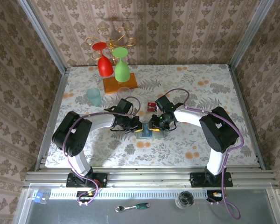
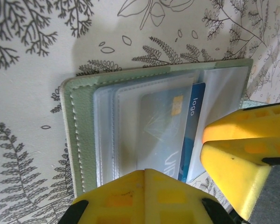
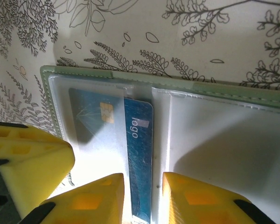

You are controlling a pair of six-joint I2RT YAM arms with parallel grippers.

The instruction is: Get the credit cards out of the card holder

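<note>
The card holder (image 1: pixel 145 134) lies open on the floral cloth between both arms. Its sage-green border (image 2: pixel 79 130) frames frosted pocket panels (image 3: pixel 224 140). A blue credit card (image 3: pixel 139 154) marked "logo" sticks partway out of a pocket, its chip end under plastic. My right gripper (image 3: pixel 143 191) is open, one finger on each side of the card's bare strip. My left gripper (image 2: pixel 145 179) is shut, its tips together on the holder's pocket panel (image 2: pixel 126 126). A red card (image 1: pixel 151 106) lies on the cloth just behind the grippers.
At the back stands a wooden base (image 1: pixel 120 84) with a red glass (image 1: pixel 104 63) and a green glass (image 1: pixel 122 67) hanging upside down on a gold rack. A pale teal cup (image 1: pixel 94 96) sits back left. The right gripper's finger (image 2: pixel 242 154) shows beside the holder.
</note>
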